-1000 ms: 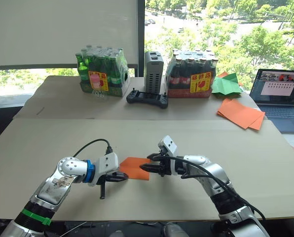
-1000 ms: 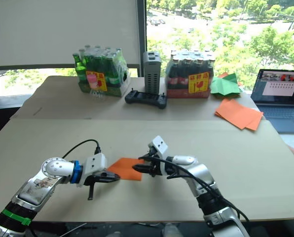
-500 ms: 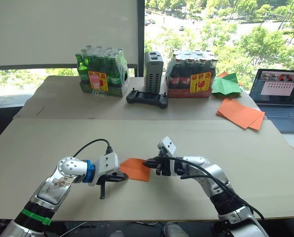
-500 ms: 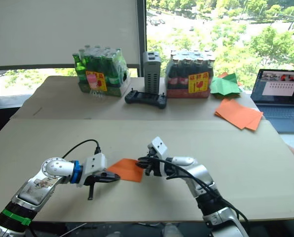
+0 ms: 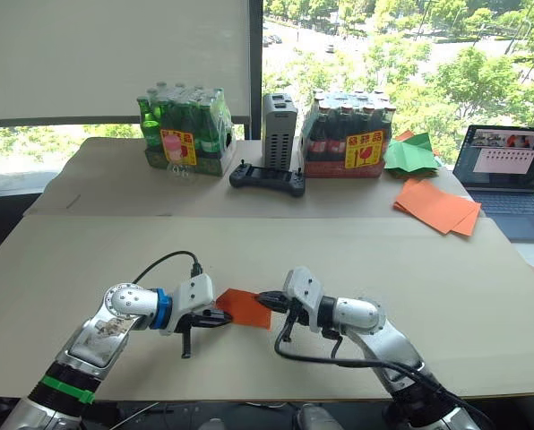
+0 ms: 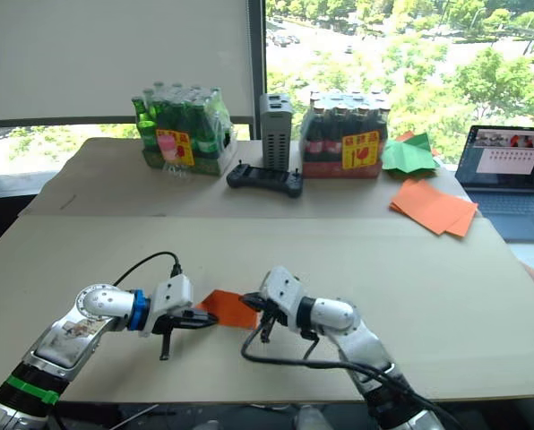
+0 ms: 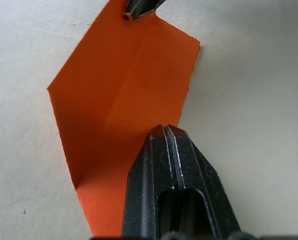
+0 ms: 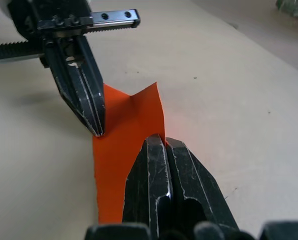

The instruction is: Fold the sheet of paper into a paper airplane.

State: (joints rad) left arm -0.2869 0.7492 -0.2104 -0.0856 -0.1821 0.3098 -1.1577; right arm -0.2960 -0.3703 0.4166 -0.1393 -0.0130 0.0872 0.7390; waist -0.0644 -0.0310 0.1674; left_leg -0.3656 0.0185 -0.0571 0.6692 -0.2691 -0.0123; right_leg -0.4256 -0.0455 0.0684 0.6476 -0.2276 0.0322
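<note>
The sheet of paper (image 5: 245, 306) sits low over the near middle of the bench (image 5: 357, 251), pinched between the two hands and already bearing a centre crease, so the work looks to be at an early fold, well short of a paper airplane. The left hand (image 5: 224, 317) has its fingers closed tight on the sheet's left edge; in its wrist view they meet flat on the orange. The right hand (image 5: 265, 299) is likewise clamped narrow on the opposite edge. Next, I judge, one hand must carry its side across the crease while the other pins the sheet steady.
</note>
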